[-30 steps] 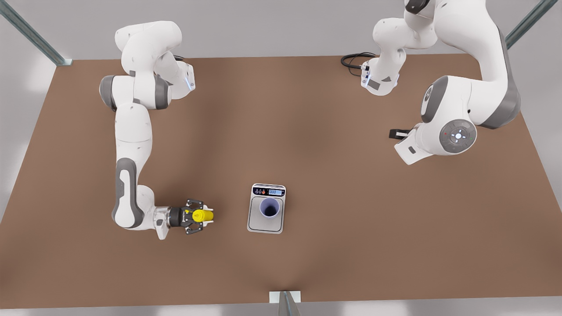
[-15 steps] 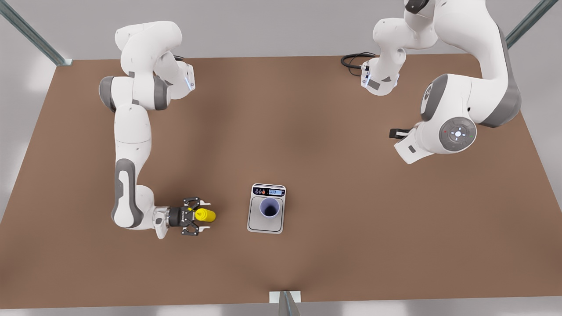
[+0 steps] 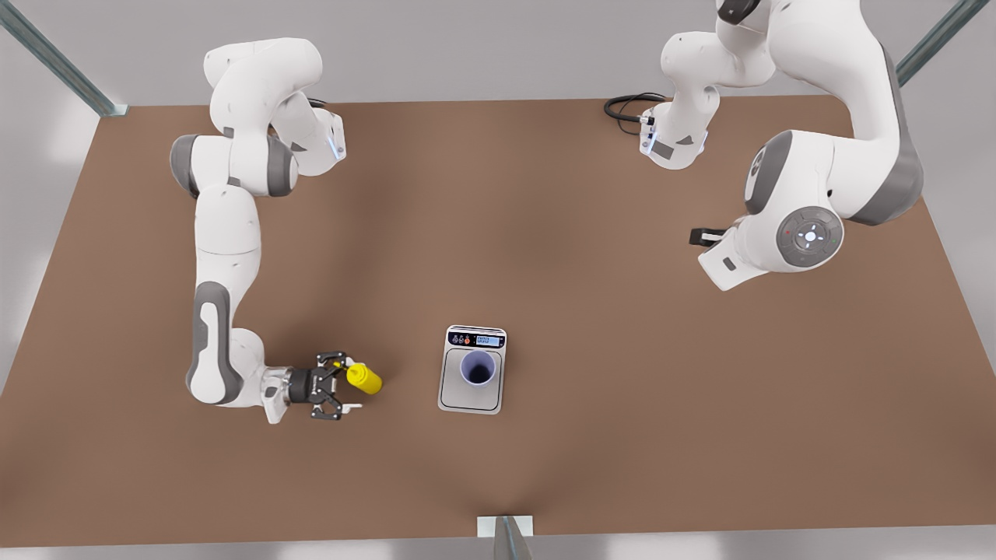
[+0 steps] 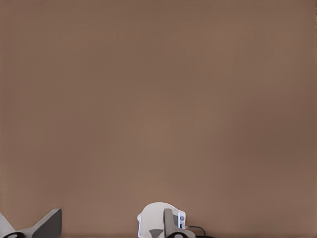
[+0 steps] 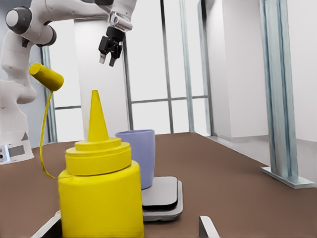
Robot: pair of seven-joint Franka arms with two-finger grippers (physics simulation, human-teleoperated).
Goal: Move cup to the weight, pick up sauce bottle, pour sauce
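The yellow sauce bottle stands on the brown table, and in the right wrist view the sauce bottle is upright and very close. My right gripper, at the front view's left, is open, one fingertip on each side of the bottle's near part without gripping it. The lavender cup stands upright on the silver weight, to the front view's right of the bottle; cup and weight sit apart from the bottle. My left gripper waits high at the front view's right, its fingers apart and empty.
A yellow cap on a thin tether hangs out beside the bottle. A black cable lies at the left arm base. A metal post stands at the table's near edge. Bare table lies under the left wrist.
My right gripper has drawn back toward the front view's left, from around the bottle's body to its near edge. The bottle, cup and weight stay in place. The other arm barely moves.
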